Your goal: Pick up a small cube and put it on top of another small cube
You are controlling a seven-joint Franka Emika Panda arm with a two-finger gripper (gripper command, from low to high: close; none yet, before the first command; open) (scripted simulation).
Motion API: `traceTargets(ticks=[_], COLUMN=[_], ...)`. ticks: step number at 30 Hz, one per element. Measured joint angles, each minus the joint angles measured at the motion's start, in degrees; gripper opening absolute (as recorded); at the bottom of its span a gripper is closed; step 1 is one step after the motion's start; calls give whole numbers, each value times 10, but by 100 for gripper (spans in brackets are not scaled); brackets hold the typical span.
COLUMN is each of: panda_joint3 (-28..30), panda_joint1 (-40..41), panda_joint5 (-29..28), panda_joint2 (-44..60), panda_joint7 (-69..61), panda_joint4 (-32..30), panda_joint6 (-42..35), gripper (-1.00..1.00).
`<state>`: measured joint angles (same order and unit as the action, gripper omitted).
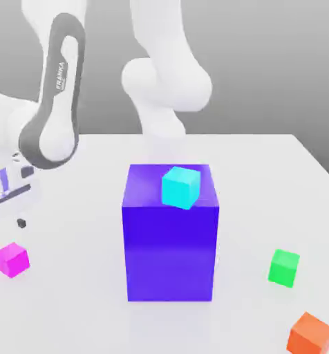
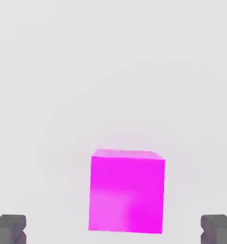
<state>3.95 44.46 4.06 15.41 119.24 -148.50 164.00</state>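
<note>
Hand view, magenta cube (image 2: pixel 127 190) between wide-spread claw (image 2: pixel 113 229) fingertips (image 2: pixel 8 228), untouched

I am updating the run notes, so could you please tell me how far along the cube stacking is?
The magenta cube is not stacked yet: it sits on the table at the exterior view's left, and the green cube sits bare at its right. In hand: the open hand hovers over the magenta cube, fingers well apart on either side. Left: grasp, lift, carry past the big blue block, place.

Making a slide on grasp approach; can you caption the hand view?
Open gripper above the magenta cube resting on the white table, fingertips wide to either side.
</note>
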Motion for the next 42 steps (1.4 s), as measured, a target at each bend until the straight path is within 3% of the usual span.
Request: traceTargets(ticks=[2, 3, 10, 16, 20, 27, 35, 42], panda_joint3=[-9, -12, -14, -5, -52, -183, -286, -353], panda_joint1=[8, 11, 13, 4, -26, -141, -319, -466], panda_joint5=[8, 10, 9, -18, -21, -1, 43, 47], panda_joint2=[42, 57, 58, -47, -65, -106, -151, -188], panda_joint7=[-5, -7, -5, 10, -41, -162, -316, -388], panda_joint4=[8, 11, 11, -6, 23, 31, 36, -18], panda_joint6=[33, 45, 48, -36, -44, -60, -78, -100], gripper=[0, -100, -100, -100, -100, -100, -100, -100])
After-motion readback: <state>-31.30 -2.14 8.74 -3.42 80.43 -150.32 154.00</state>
